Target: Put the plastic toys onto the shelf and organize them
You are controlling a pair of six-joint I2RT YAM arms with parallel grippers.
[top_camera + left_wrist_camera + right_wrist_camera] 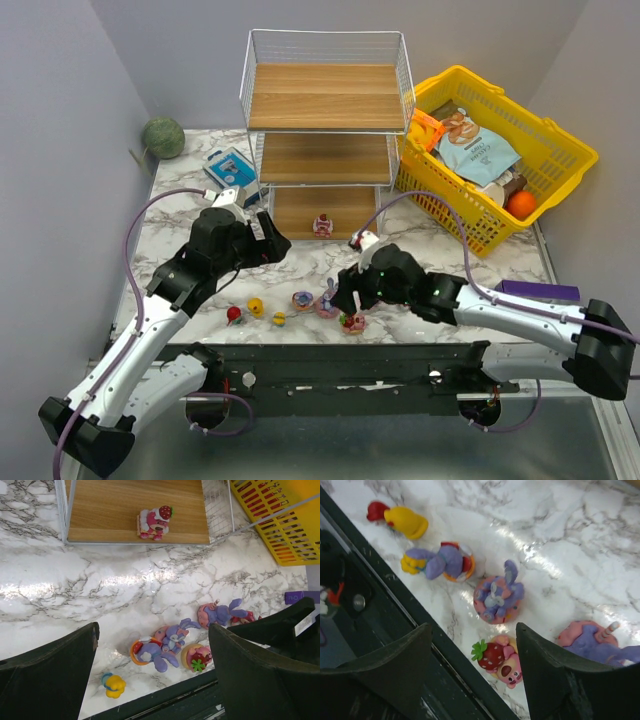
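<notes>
White wire and pale wood: the shelf (325,95) at the back of the marble table (180,215), nothing seen on the top two boards. Above the table, left gripper (152,630) spread wide, clasping nothing. Likewise right gripper (472,630), parted and empty over a strawberry toy (500,662) lying by the near edge. On the bottom board, a single strawberry-capped toy (156,521). Nearby on the marble, purple bunny-eared toys (497,597) and yellow ones (407,522). Barely begun, by the look of it: about eight left to shelve.
</notes>
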